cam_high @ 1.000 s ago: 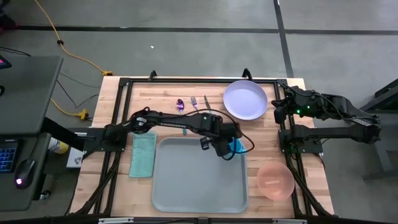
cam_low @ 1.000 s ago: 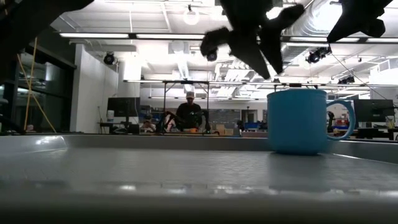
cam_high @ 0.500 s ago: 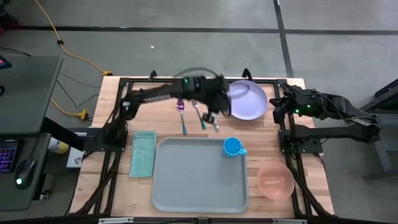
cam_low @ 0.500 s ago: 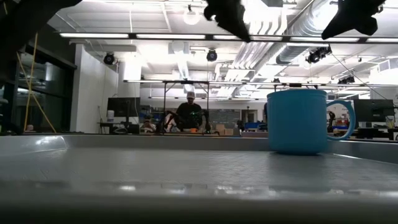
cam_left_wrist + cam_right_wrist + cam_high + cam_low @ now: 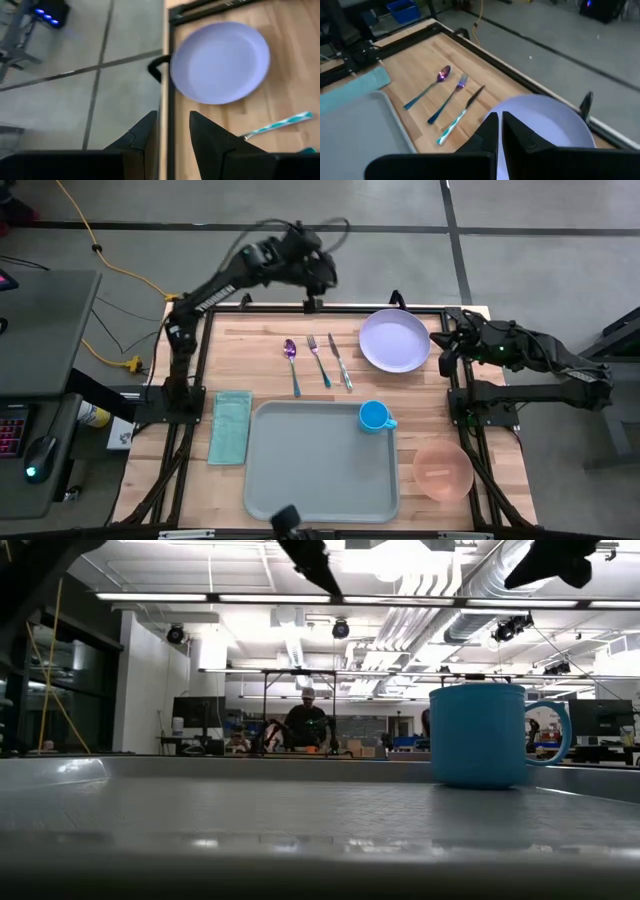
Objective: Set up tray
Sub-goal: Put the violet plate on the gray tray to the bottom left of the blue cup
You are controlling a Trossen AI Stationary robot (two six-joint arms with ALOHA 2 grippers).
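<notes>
Currently we note the left tool (image 5: 322, 272) raised above the far edge of the desk (image 5: 260, 345), past the cutlery row; its fingers (image 5: 145, 132) stand partly apart with nothing between them. In the left wrist view the lavender plate (image 5: 219, 62) lies ahead of those fingers, with a teal-handled utensil (image 5: 274, 125) beside it.

We record the right tool (image 5: 447, 352) parked at the right edge of the desk, next to the plate (image 5: 394, 340). Its fingers (image 5: 489, 131) are pressed together and hold nothing.

On the far half of the desk we see a spoon (image 5: 292, 364), a fork (image 5: 318, 360) and a knife (image 5: 340, 362) lying side by side, just left of the plate.

The tray (image 5: 300, 470) lies flat on the near middle of the desk. A blue mug (image 5: 374, 416) stands upright inside its far right corner, handle toward the right. In the low view the mug (image 5: 482, 735) rests on the tray floor (image 5: 250, 820).

A folded teal cloth (image 5: 231, 426) lies on the desk just left of the tray. A pink bowl (image 5: 443, 469) sits to the right of the tray, near the desk's front right corner.

In the room behind, a person (image 5: 306, 725) is at a workstation.
</notes>
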